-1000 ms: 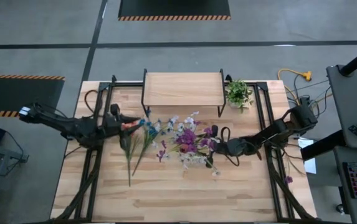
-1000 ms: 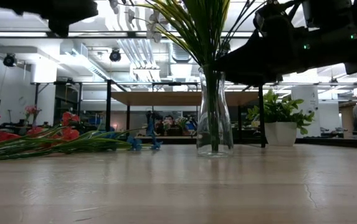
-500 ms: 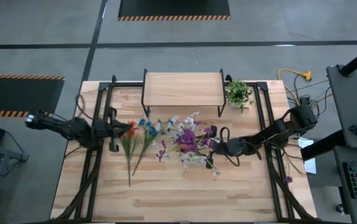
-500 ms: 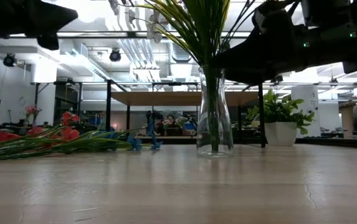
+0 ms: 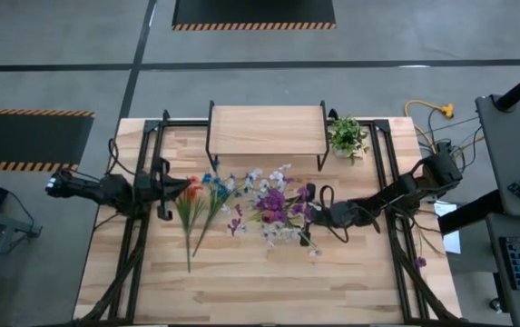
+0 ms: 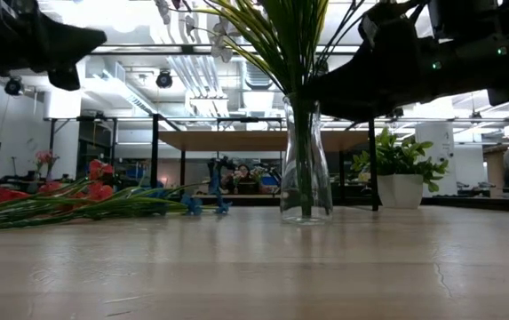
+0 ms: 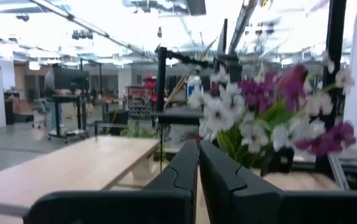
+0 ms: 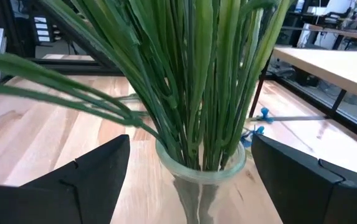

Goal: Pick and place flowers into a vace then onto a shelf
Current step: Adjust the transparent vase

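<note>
The clear glass vace (image 6: 306, 178) stands upright on the wooden table, holding a bunch of green-stemmed flowers (image 5: 273, 204) with purple and white blossoms. My right gripper (image 8: 190, 146) is open, with one finger on each side of the vace's mouth (image 8: 228, 167) and neither touching it. Loose red and blue flowers (image 5: 196, 195) lie flat on the table left of the vace. Farther left, clear of them, my left gripper (image 5: 173, 189) is shut on nothing (image 7: 198, 163). The shelf (image 5: 264, 130) stands at the far edge.
A small potted plant (image 5: 347, 136) stands beside the shelf's right end. Black frame rails (image 5: 142, 227) run along the table's left and right sides. Bare tabletop (image 5: 260, 282) lies near the front edge.
My left gripper has drawn back from the loose red flowers toward the table's left edge and has sunk lower. The loose flowers and the vace lie as they did.
</note>
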`<control>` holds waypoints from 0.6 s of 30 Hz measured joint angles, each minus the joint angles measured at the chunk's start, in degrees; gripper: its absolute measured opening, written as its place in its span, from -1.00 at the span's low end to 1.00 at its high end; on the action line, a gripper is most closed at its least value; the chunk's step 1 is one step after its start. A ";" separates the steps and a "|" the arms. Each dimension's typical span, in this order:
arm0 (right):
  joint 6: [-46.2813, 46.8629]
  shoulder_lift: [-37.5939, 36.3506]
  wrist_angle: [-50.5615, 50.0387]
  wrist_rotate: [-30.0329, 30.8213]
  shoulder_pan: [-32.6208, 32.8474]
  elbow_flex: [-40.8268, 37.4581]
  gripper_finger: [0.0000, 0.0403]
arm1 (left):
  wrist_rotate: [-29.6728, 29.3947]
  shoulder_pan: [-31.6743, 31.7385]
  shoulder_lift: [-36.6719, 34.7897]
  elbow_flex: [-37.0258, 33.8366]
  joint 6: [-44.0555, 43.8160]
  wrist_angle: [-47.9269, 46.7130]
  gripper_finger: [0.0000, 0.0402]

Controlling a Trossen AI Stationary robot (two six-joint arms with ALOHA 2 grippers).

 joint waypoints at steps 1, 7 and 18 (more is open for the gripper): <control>0.42 0.00 -0.48 -0.02 -0.23 0.00 0.62 | -0.02 0.00 0.42 0.16 -0.04 0.36 -1.00; 3.40 0.04 -4.33 0.16 -1.67 -0.01 0.62 | -0.02 0.00 1.58 0.20 -1.40 0.15 -1.00; 7.48 4.27 -4.24 -0.07 -1.80 1.22 0.62 | -0.04 0.00 1.15 0.20 -1.51 -0.04 -1.00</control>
